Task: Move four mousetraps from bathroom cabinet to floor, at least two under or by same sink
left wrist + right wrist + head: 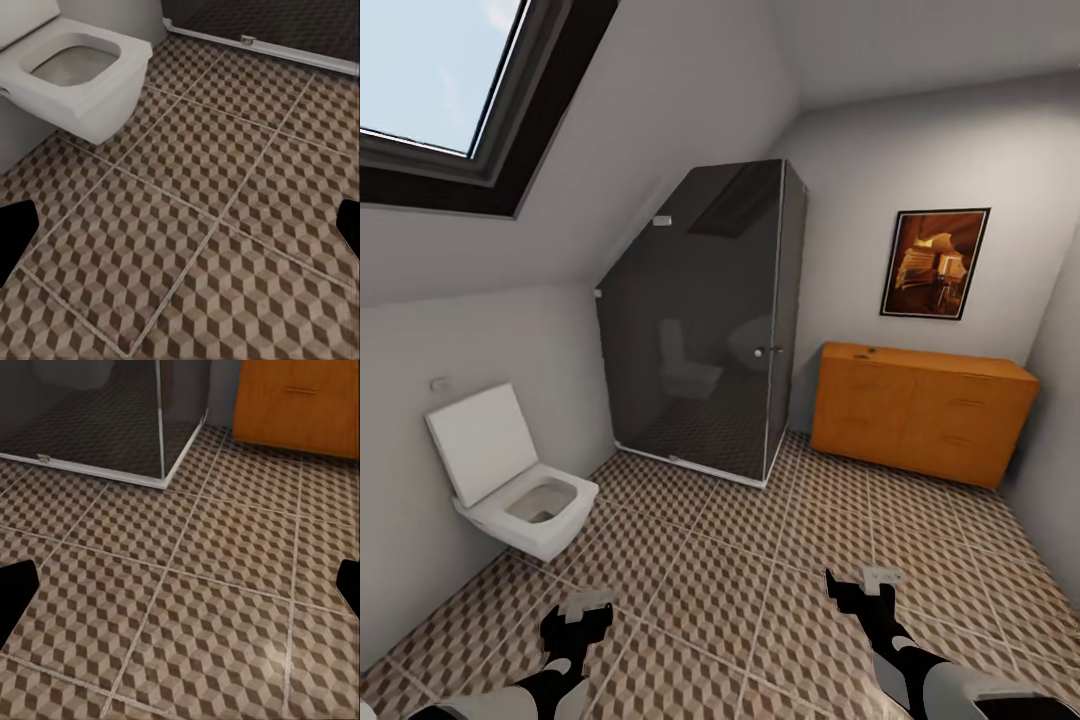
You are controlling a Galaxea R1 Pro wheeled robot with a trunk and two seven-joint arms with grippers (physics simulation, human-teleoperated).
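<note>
We look from the head view into a small bathroom under a sloped ceiling. The cabinet (922, 412) stands against the far wall at the right, its drawer fronts shut, with a small dark item on its top too small for us to make out. A framed picture (935, 263) hangs on the wall above it. Left of the cabinet, in the far corner, is a dark glass shower (705, 320); its base rail and corner also show in the right wrist view, with the cabinet (298, 405) just beyond. A white toilet (510, 475) with its lid up hangs on the left wall, and a skylight (445, 85) sits in the slope above it. The floor (760, 560) is cube-patterned tile with pale grout lines.

Both arms reach forward low over the floor, well short of the cabinet. The left gripper (582, 612) hovers near the toilet (75, 67), which shows close by in the left wrist view. The right gripper (865, 590) hovers over bare tiles. In each wrist view the dark fingertips (16, 236) (16, 596) sit at opposite edges, so we read both pairs of jaws as spread wide, holding nothing.
</note>
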